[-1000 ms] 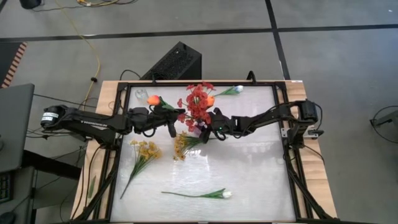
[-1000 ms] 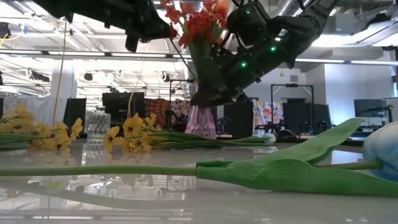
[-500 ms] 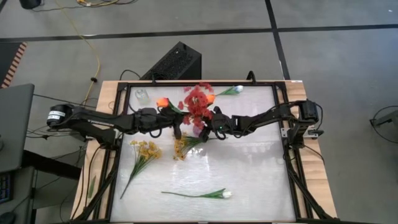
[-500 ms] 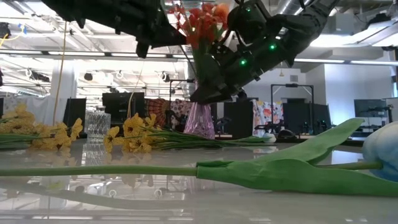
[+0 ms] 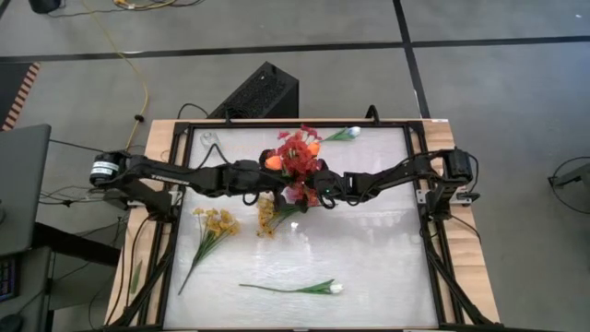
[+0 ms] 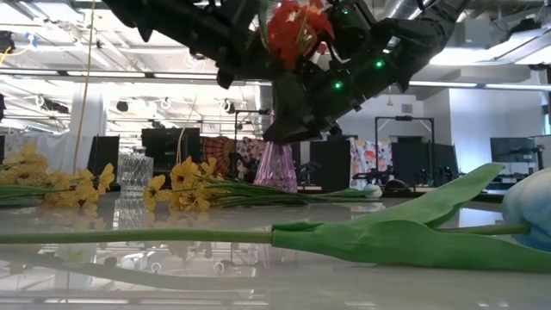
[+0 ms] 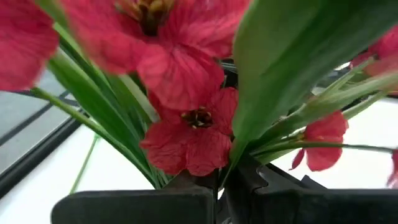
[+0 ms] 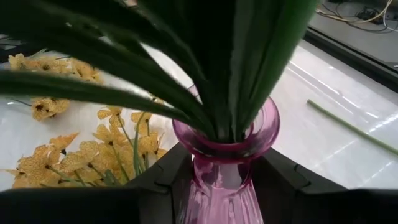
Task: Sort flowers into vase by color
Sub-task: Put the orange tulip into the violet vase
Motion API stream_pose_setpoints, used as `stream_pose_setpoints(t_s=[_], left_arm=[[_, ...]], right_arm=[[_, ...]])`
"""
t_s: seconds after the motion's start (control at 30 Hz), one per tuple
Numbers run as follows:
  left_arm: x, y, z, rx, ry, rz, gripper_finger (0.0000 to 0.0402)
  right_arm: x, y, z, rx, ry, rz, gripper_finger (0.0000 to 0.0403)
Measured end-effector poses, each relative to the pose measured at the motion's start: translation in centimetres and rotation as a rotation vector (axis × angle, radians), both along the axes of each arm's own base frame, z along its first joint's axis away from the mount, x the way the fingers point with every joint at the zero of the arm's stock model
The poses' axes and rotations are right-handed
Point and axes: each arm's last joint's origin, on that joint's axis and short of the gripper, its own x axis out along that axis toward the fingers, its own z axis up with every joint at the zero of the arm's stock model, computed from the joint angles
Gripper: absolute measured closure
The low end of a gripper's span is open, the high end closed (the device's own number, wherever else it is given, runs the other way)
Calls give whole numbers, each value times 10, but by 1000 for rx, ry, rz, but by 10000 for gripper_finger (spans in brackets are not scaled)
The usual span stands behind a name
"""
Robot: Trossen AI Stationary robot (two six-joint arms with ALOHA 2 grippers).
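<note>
Right now the orange bloom (image 5: 274, 162) sits just beside the red flower cluster (image 5: 297, 154), on the side the left arm comes from, above the mouth of the pink glass vase (image 8: 222, 163). Its stem seems to run down and back toward the left gripper (image 5: 261, 178), so my guess is that the coming move is a short lowering of that stem into the neck, among the green stems already standing there. The left gripper is the nearer one to the bloom; its jaws are pressed together on a green stem, seen right at its fingers (image 7: 186, 200) in its wrist view. The right gripper (image 8: 217, 186) is half spread, its two fingers hugging the vase neck on either side and steadying it on the table (image 5: 369, 249). Yellow sprays (image 5: 215, 224) lie flat nearby and a white tulip (image 5: 324, 288) lies well apart, toward the near edge
</note>
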Motion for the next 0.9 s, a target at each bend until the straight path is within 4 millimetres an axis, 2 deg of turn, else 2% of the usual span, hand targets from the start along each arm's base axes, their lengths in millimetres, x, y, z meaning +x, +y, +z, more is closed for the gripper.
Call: stream_pose_setpoints(t_s=[0.23, 0.67, 0.77, 0.9], left_arm=[[-1, 4, -7, 1, 69, 26, 401], [-2, 10, -14, -78, 86, 33, 400], [-3, 10, -13, -77, 89, 19, 386], [-10, 9, -3, -60, 74, -15, 343]], right_arm=[[0, 1, 0, 0, -3, 3, 238], [1, 2, 1, -2, -13, 7, 233], [1, 2, 1, -5, -13, 13, 222], [1, 1, 0, -8, -9, 19, 201]])
